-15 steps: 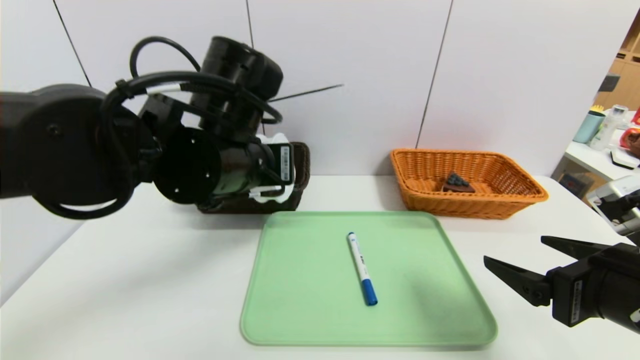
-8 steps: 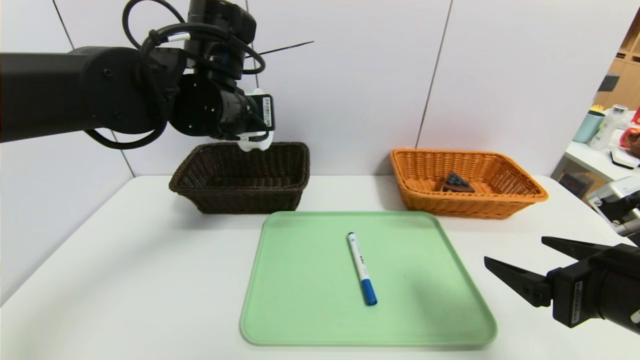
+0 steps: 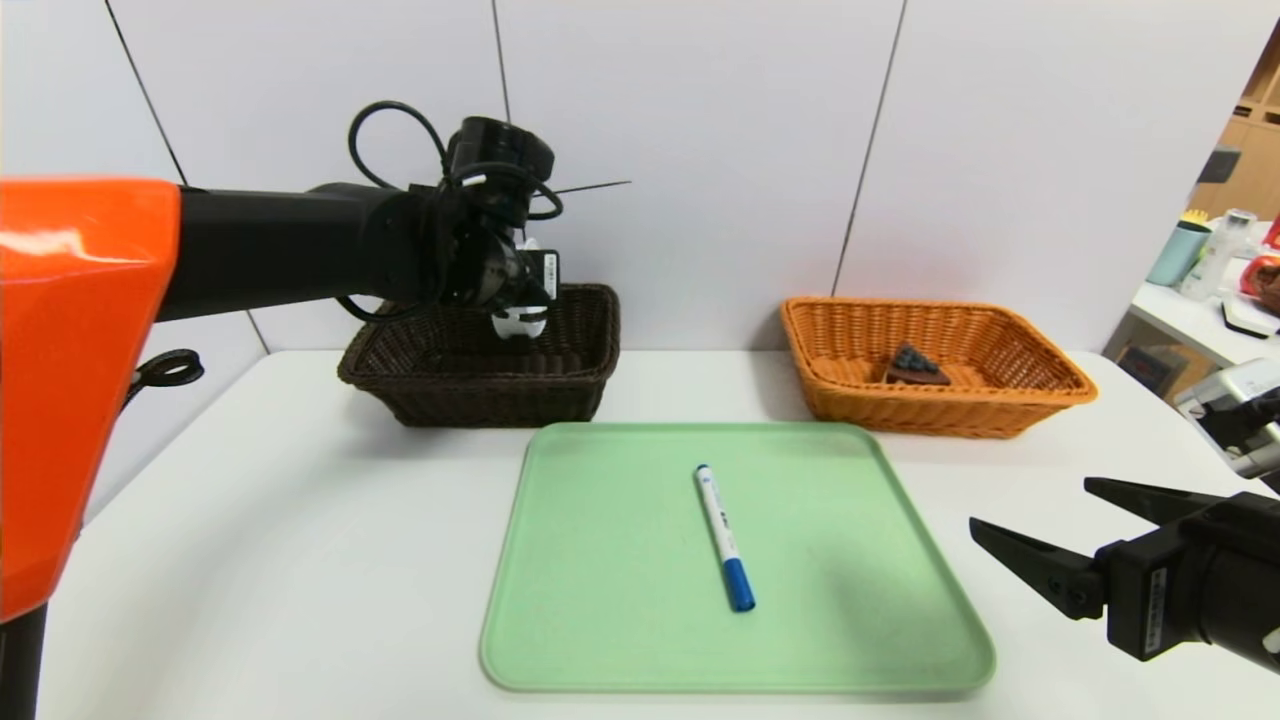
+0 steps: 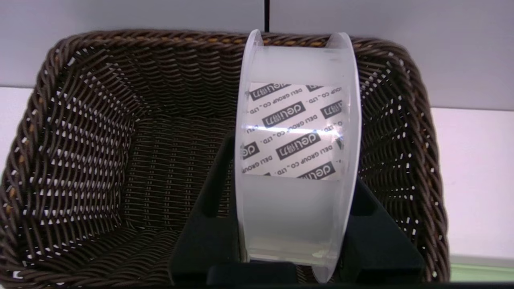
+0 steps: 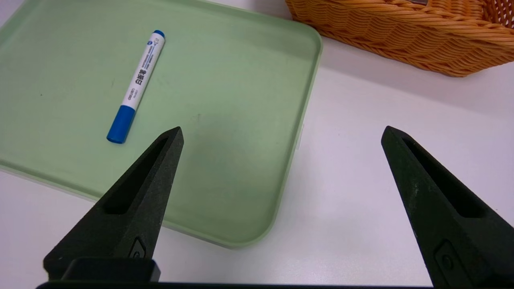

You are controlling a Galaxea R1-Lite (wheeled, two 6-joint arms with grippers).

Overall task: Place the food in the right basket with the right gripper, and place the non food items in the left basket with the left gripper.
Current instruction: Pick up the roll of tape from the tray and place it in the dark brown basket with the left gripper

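Observation:
My left gripper (image 3: 520,318) hangs over the dark brown left basket (image 3: 400,350), shut on a white translucent roll of tape (image 4: 295,160) that stands on edge between its fingers (image 4: 209,216). The basket (image 4: 80,140) below it holds nothing that I can see. A white marker pen with a blue cap (image 3: 724,536) lies on the green tray (image 3: 600,620); the pen (image 5: 136,86) also shows in the right wrist view. The chocolate cake slice (image 3: 916,366) sits inside the orange-tan right basket (image 3: 1040,385). My right gripper (image 3: 1035,535) stands open near the table's right front, off the tray's corner.
The green tray (image 5: 249,120) fills the middle of the white table (image 3: 250,560). The orange basket's wall (image 5: 401,36) stands beyond the tray's far right corner. A side table with cups and bottles (image 3: 1215,260) is at the far right. A grey panelled wall closes the back.
My left arm has swung back from close to the camera and lowered the tape over the dark basket. The right arm, pen and cake have stayed put.

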